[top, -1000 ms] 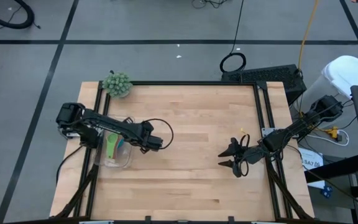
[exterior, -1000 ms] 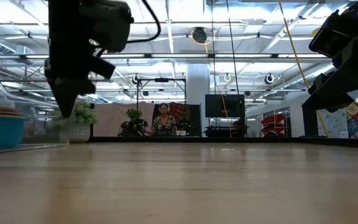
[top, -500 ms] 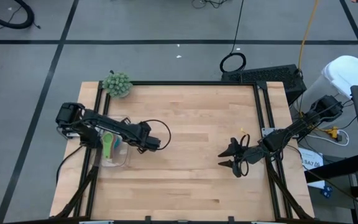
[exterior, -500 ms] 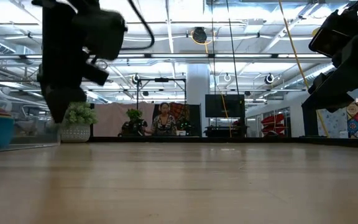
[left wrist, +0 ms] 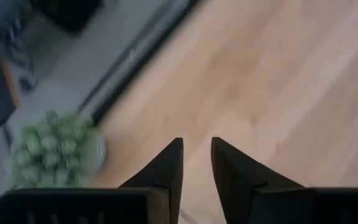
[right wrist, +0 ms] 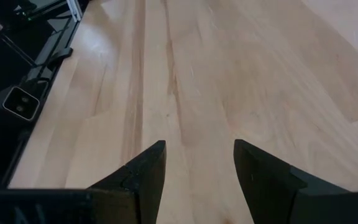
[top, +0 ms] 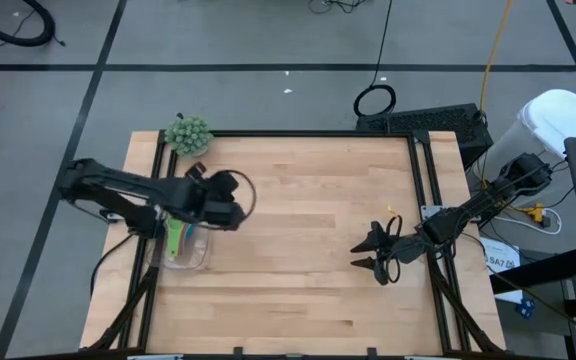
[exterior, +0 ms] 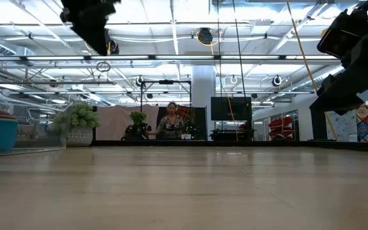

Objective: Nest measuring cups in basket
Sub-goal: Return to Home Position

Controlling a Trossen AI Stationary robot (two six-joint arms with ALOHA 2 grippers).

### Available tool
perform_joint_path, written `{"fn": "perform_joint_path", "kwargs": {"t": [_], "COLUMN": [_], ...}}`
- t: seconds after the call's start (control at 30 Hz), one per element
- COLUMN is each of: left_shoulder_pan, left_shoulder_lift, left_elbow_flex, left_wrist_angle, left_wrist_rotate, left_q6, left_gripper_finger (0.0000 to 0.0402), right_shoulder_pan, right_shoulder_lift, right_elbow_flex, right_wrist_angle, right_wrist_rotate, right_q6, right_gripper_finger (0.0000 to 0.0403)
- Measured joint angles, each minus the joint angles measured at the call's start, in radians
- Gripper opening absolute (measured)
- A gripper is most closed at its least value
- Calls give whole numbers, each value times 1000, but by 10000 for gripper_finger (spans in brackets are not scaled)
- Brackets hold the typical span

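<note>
High view shows you the shallow clear plastic basket [top: 200,262] near the left edge of the light wooden desk [top: 308,290]. The small plastic measuring cups [top: 175,237] sit inside it, all in one stack. From above you can see green and yellow. Low view shows the stack at the far left, with a blue cup on the outside and a red rim above it.

Your dark left arm [top: 118,190] reaches in from the left side of the desk. Its end is over the desk just past the far side of the basket, and it does not touch the basket. In the low view it hangs high above the desk. The left claw [left wrist: 196,144] has only a thin gap between its two dark fingers [left wrist: 166,168], and it holds nothing. The small green potted plant sits at the far left corner of the desk, and the left wrist view sees it near that claw.

Your dark right arm [top: 458,215] waits at the right side of the desk. The right claw [top: 360,255] has its fingers wide apart, and it is empty too.

A person [exterior: 171,121] sits far back in the room, well behind the desk.
</note>
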Motion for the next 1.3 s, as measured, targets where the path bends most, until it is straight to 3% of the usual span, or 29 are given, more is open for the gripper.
{"fn": "perform_joint_path", "kwargs": {"t": [0.17, 0.3, 0.47, 0.6, 0.8, 1.03, 1.3], "left_shoulder_pan": [-84, -160, -192, -162, -81, 31, 186], "left_shoulder_lift": [-179, -347, -572, -737, -900, -1011, -1039], "left_elbow_flex": [-113, -278, -513, -679, -881, -1042, -1088], "left_wrist_angle": [185, 471, 924, 1151, 1209, 1344, 1340], "left_wrist_rotate": [-135, -153, -15, 144, 286, 427, 668], "left_q6": [78, 304, 590, 717, 714, 710, 681], "left_gripper_finger": [88, 88, 88, 80, 9, 4, 2], "right_shoulder_pan": [-7, -75, -232, -383, -540, -671, -751], "right_shoulder_lift": [-8, -54, -161, -218, -218, -162, -62], "right_elbow_flex": [-1, 14, 65, 78, 76, 76, 76], "right_wrist_angle": [84, 248, 221, 141, 83, 150, 258], "right_wrist_rotate": [69, 82, -90, -250, -369, -495, -606], "right_q6": [-173, -417, -576, -563, -549, -557, -543], "right_gripper_finger": [183, 157, 22, 3, 0, 0, 0]}}
